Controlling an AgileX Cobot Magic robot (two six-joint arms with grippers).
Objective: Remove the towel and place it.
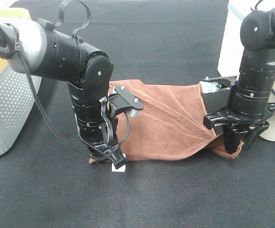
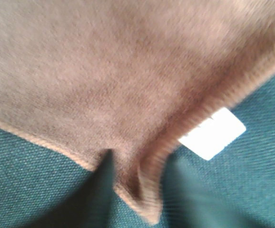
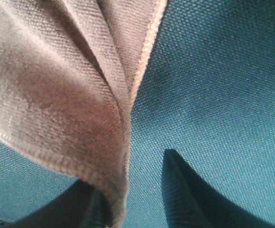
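Note:
The reddish-brown towel (image 1: pixel 171 118) lies stretched across the dark table cloth between my two grippers, with pleats running toward its right end. My left gripper (image 1: pixel 112 159) is at its front left corner, beside the white tag (image 1: pixel 118 167). In the left wrist view the gripper (image 2: pixel 137 190) is closing on the hemmed corner of the towel (image 2: pixel 128 71), with the tag (image 2: pixel 213 133) next to it. My right gripper (image 1: pixel 236 142) is at the front right corner. In the right wrist view the gripper (image 3: pixel 132 183) stands open. A fold of the towel (image 3: pixel 47 95) rests against one finger, and a gap separates it from the other finger (image 3: pixel 185 199).
A grey perforated basket (image 1: pixel 4 95) stands at the left edge. White objects (image 1: pixel 232 42) stand at the back right, behind the right arm. The dark table cloth (image 1: pixel 152 199) stretches in front of the towel.

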